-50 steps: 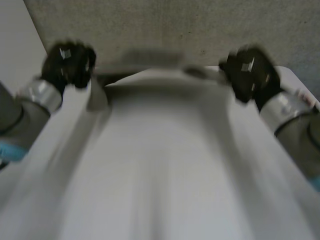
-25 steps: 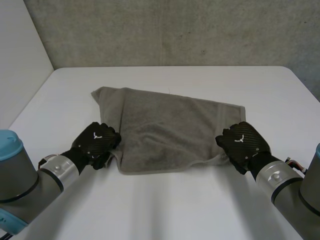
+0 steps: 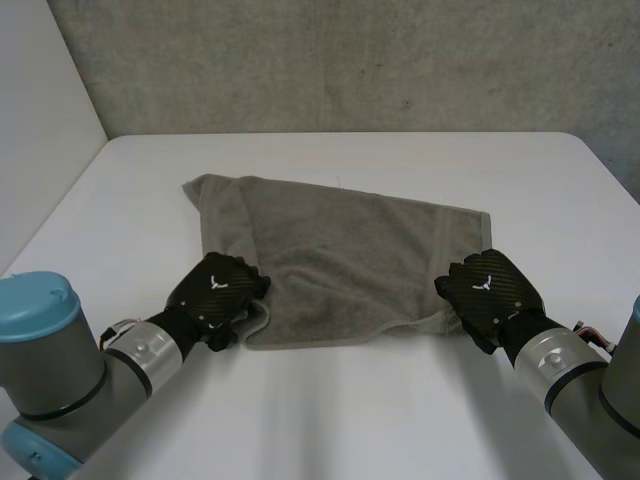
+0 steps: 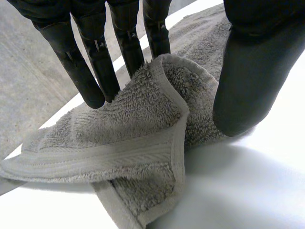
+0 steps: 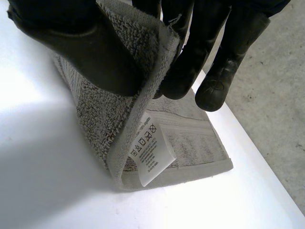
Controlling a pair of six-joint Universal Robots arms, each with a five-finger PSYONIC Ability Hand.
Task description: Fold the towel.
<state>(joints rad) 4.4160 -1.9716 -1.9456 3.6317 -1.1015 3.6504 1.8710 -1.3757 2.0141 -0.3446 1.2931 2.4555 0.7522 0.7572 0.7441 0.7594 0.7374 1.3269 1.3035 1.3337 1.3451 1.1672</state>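
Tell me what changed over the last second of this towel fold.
The towel, swung up near the camera a second ago, now lies on the table. Since half a second ago the left hand slid inward along the near edge, bunching that corner. The right hand stays at the near right corner, fingers pinching the edge.

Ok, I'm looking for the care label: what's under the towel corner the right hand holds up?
A white care label hangs under the towel corner pinched by the right hand, above a lower towel layer on the table. Anything beneath that layer is covered.
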